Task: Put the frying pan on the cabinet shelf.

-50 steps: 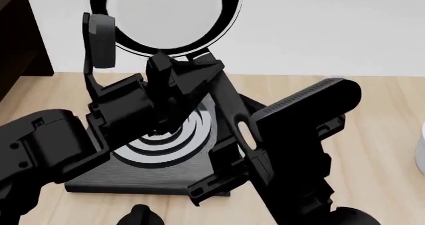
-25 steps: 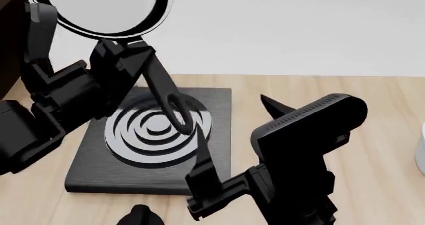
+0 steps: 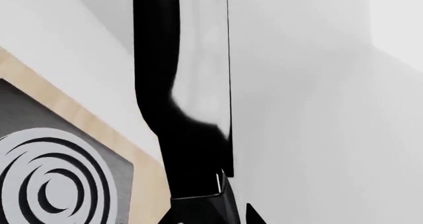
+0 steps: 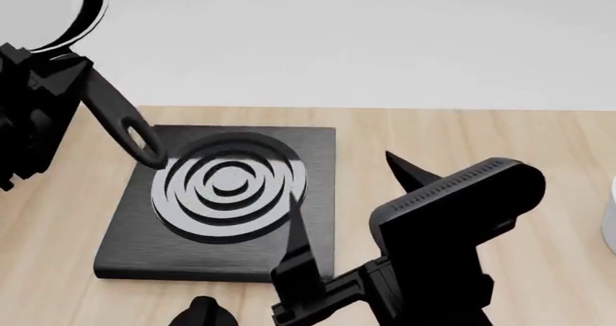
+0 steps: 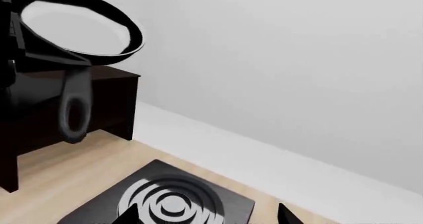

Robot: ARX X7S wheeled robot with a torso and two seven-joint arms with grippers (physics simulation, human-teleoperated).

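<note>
The frying pan (image 4: 60,9) is in the air at the head view's upper left, its looped handle (image 4: 127,130) hanging down over the stove plate's corner. My left gripper (image 4: 48,77) is shut on the pan where the handle meets the bowl. In the right wrist view the pan (image 5: 73,26) hangs in front of the dark cabinet (image 5: 73,112). In the left wrist view the pan (image 3: 158,85) is edge-on in my left gripper (image 3: 225,210). My right gripper (image 4: 347,200) is open and empty over the stove plate's near right edge.
The square black stove plate (image 4: 226,196) with concentric rings lies on the light wooden tabletop (image 4: 462,146); it also shows in the right wrist view (image 5: 172,199). A white bowl (image 4: 610,218) is at the far right edge. A pale wall stands behind the table.
My left arm has carried the pan leftward, toward the cabinet. The right gripper, close to the handle a second ago, is now apart from it and lower.
</note>
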